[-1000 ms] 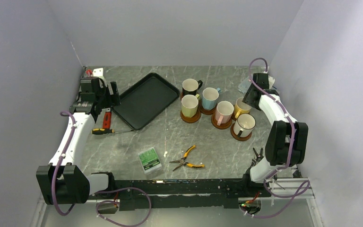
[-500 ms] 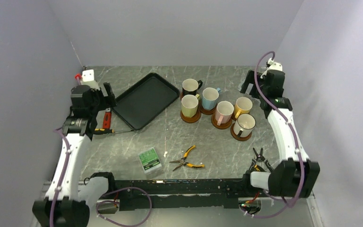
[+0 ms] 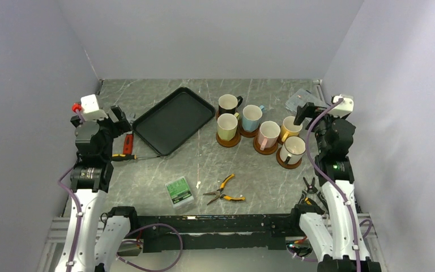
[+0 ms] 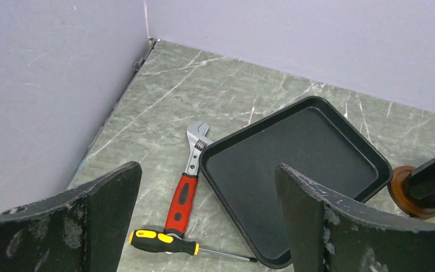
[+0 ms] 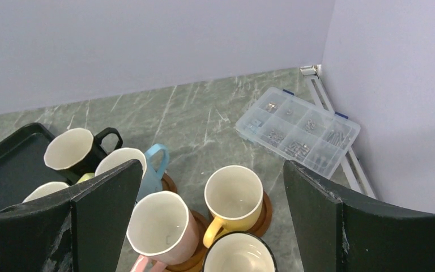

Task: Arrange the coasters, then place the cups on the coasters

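Six cups (image 5: 161, 226): far right half of the table (image 3: 164, 164), in two close rows. Left to right: black cup (image 3: 226, 105), yellow-green cup (image 3: 226, 126), light blue cup (image 3: 252, 118), pink cup (image 3: 269, 135), yellow-orange cup (image 3: 290, 127), cream-white cup (image 3: 293, 148).
Coasters (image 3: 227, 141): a brown rim shows under every cup.
Done: each cup appears seated on its own coaster, so the task looks complete.
Remaining: nothing obvious. The spacing is uneven and could be tidied.
Left hand (image 4: 207, 170): jaws wide apart, empty, above the wrench (image 4: 190, 164) and screwdriver (image 4: 164, 242), well apart from the cups.
Right hand (image 5: 212, 165): jaws wide apart, empty, raised just right of the cups.
Table: grey-green, marbled. Black tray (image 3: 173, 120) left of the cups, green box (image 3: 179, 191) and pliers (image 3: 224, 191) near the middle, clear parts box (image 5: 297, 129) far right.
Room: plain lilac-grey walls (image 3: 215, 39) on three sides.
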Controlling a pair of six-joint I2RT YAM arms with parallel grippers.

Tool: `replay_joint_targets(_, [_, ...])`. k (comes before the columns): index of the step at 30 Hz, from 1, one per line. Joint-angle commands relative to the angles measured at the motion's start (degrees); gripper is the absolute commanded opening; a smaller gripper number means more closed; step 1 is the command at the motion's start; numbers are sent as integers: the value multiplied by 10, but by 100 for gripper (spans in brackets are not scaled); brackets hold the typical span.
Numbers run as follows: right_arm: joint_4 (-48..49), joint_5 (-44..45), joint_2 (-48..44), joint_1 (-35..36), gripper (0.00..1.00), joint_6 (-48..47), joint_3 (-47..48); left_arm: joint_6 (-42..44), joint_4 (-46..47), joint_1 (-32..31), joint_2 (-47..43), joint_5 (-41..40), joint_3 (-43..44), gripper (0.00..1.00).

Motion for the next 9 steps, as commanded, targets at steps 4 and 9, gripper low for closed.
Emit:
replay_joint_targets(4, [41, -14, 3, 1, 100, -18, 19, -4, 22, -1, -8, -12, -1, 94])
replay_joint_targets(9, [40, -3, -5, 0, 100, -12, 16, -3, 22, -1, -10, -11, -4, 94])
